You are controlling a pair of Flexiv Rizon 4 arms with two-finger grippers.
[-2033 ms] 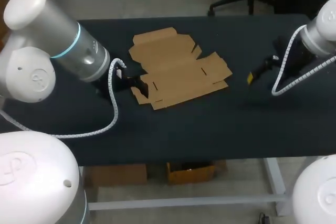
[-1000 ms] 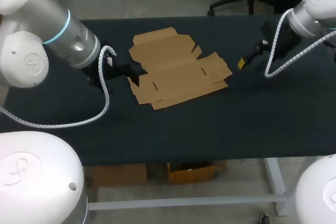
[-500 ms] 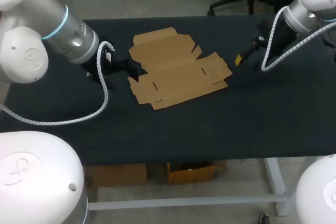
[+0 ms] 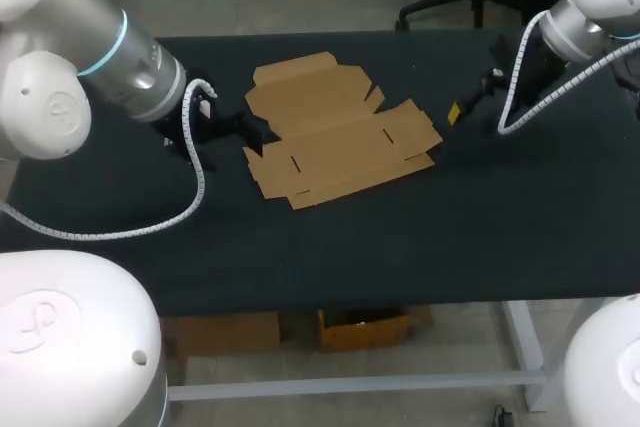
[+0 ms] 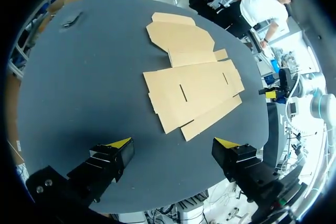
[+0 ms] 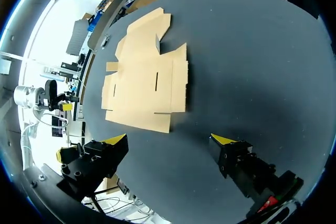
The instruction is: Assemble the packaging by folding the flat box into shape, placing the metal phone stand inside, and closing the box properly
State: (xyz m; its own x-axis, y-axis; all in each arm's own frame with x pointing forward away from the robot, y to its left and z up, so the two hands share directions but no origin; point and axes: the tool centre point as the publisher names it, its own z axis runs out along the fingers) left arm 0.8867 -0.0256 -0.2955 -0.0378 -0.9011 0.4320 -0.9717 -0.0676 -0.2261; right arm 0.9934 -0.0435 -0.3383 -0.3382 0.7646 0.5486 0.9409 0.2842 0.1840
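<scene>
Flat box (image 4: 340,132) lies unfolded mid-counter (image 4: 400,237), nearer far edge. L jaws released, just beside box on counter's left-edge side; R jaws released, twd far right corner, apart from box

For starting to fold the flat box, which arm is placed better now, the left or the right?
Left, probably. The left tool, open, sits at the edge of the flat cardboard box, with a corner centred just ahead of it. The right tool, also open, has the box off to one side.
</scene>
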